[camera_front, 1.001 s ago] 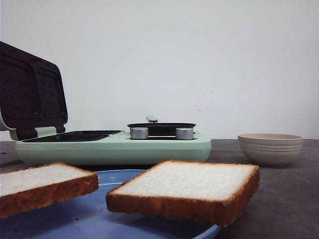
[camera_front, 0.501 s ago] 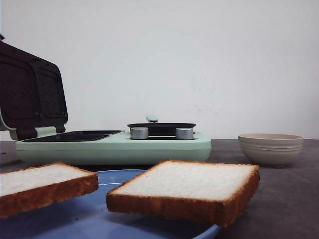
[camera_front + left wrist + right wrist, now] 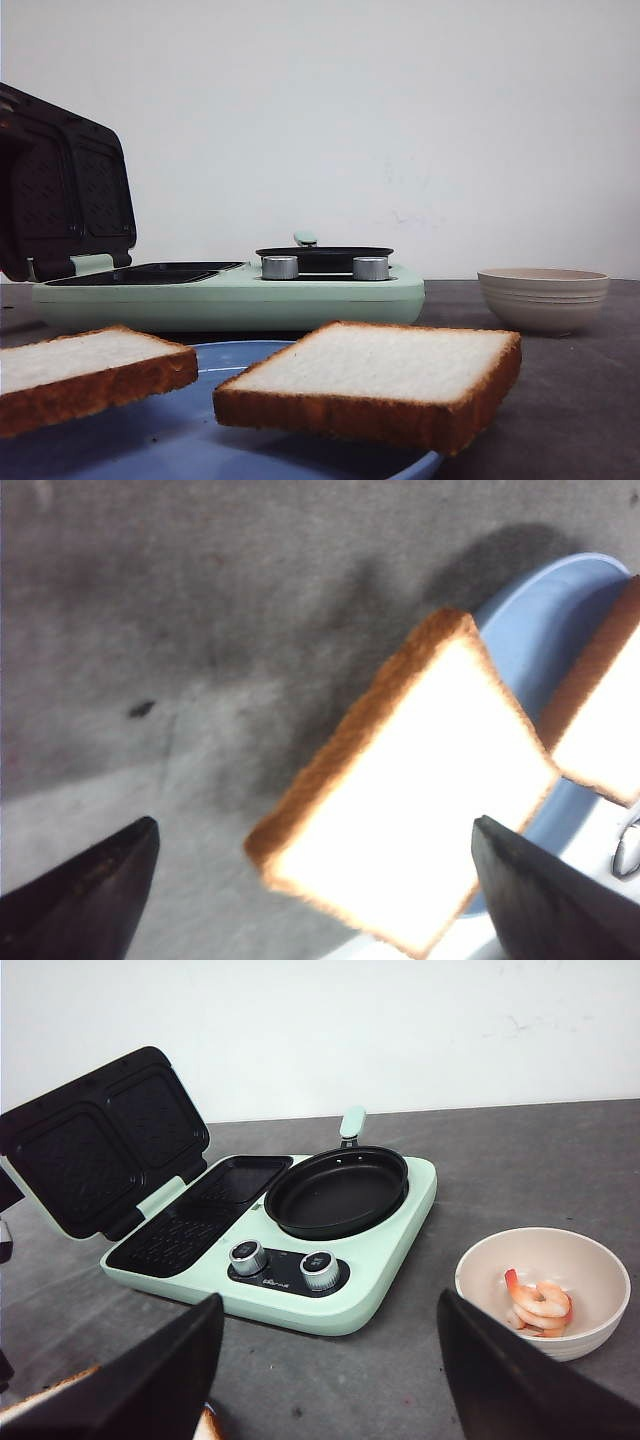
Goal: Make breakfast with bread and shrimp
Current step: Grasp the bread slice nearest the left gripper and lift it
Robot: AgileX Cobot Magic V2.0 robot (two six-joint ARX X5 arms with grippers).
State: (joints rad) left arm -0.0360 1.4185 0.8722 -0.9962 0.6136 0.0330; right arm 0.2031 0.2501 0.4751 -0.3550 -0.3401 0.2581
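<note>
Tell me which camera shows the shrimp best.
The right wrist view. It looks down into the beige bowl, where the pink-orange shrimp lies curled on the bottom. The front view shows only that bowl's outer wall, so the shrimp is hidden there. The left wrist view shows neither bowl nor shrimp.

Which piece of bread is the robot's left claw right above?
The left bread slice, hanging off the blue plate's edge over the table. It sits between the open left gripper's fingers; the other slice lies off to the side.
</note>
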